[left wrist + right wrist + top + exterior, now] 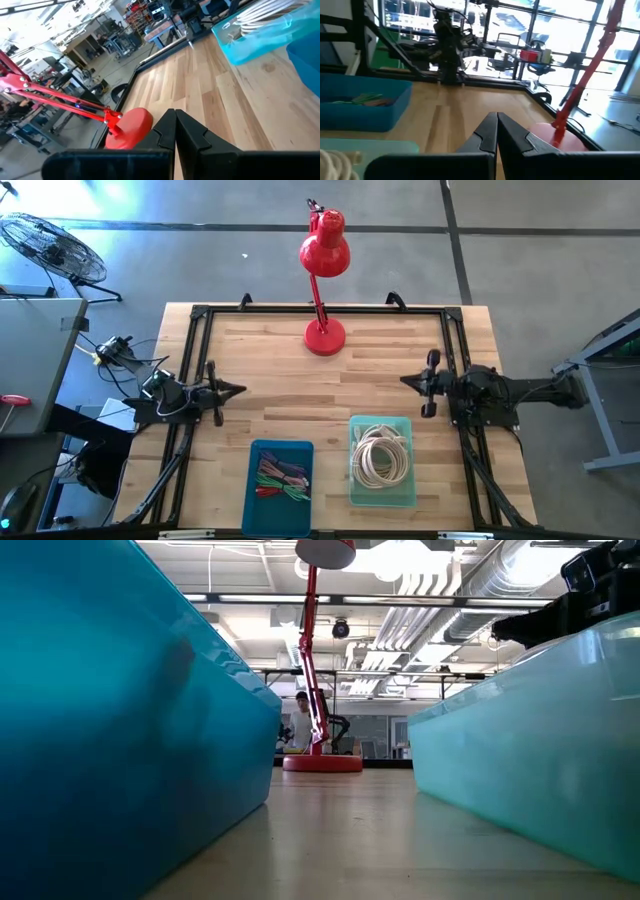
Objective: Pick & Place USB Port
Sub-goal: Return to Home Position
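Note:
A blue bin (280, 485) near the table's near edge holds several coloured cables (282, 477); they also show in the right wrist view (367, 99). To its right, a clear pale-teal bin (382, 462) holds a coil of white cable (380, 457). My left gripper (240, 390) waits at the table's left side, shut and empty. My right gripper (405, 380) waits at the right side, likewise shut and empty. Both fingertip pairs meet in their wrist views: left (175, 114), right (496, 117). I cannot pick out a USB port.
A red desk lamp (324, 270) stands on its round base (324, 337) at the table's far middle. A black frame rail (320, 310) runs round the table. Bare wood (330, 395) lies between the two grippers. In the low view both bins (120, 730) fill the sides.

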